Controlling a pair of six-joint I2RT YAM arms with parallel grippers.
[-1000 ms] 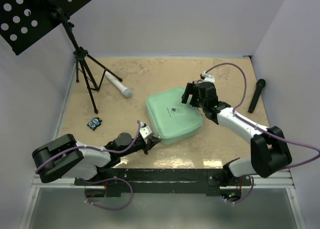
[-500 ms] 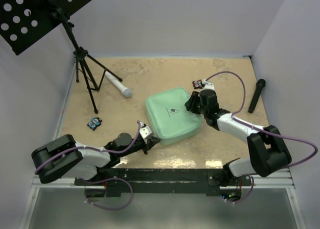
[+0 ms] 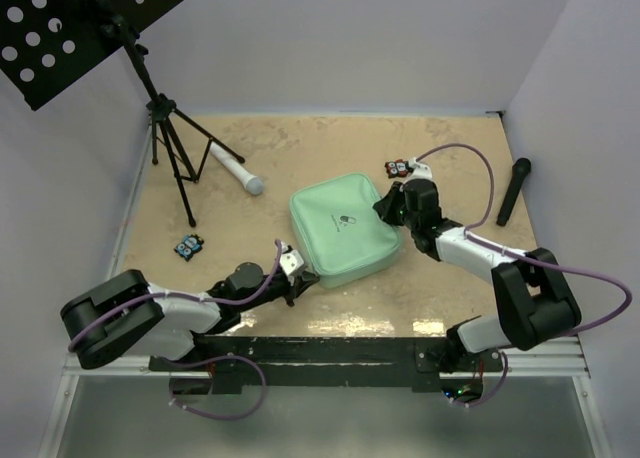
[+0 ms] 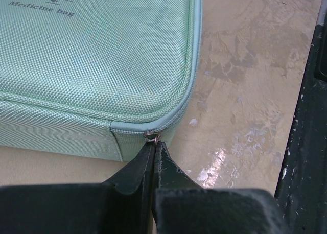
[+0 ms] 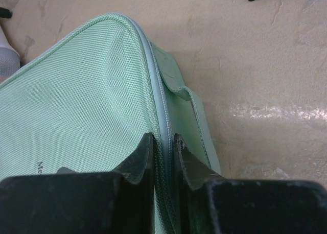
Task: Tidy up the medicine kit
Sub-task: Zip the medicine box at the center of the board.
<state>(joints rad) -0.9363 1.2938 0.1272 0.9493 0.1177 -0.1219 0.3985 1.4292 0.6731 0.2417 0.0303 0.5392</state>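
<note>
At the far left of the surface (image 3: 320,138) a black stand (image 3: 165,128) rises on tripod legs, its perforated plate tilted over the corner. Just right of its feet lies a white-and-grey cylinder (image 3: 237,168), grey end toward the kit. Nearer the arms, a small blue gadget (image 3: 188,245) sits alone, well apart from the rest.

The left arm lies low along the near edge. The left gripper (image 4: 153,148) is closed, its tips meeting right at a small metal ring (image 4: 152,137) on the zip at the kit's near-left corner. Whether the ring itself is pinched cannot be told.

The mint-green kit (image 3: 345,228) lies flat in the middle of the surface, zipped up, lid up, pill logo showing, set a little askew.

At its right edge, the right gripper (image 5: 163,142) comes in low. Its jaws stand only narrowly apart, one finger on the lid side and one on the side wall, with the zip seam (image 5: 158,91) running between them. Whether they actually squeeze it I cannot tell. A fabric tab (image 5: 176,83) sticks out of the wall just beyond.

A red gadget (image 3: 400,166) lies near the kit's far-right corner, and a black rod (image 3: 510,190) lies by the right wall.
</note>
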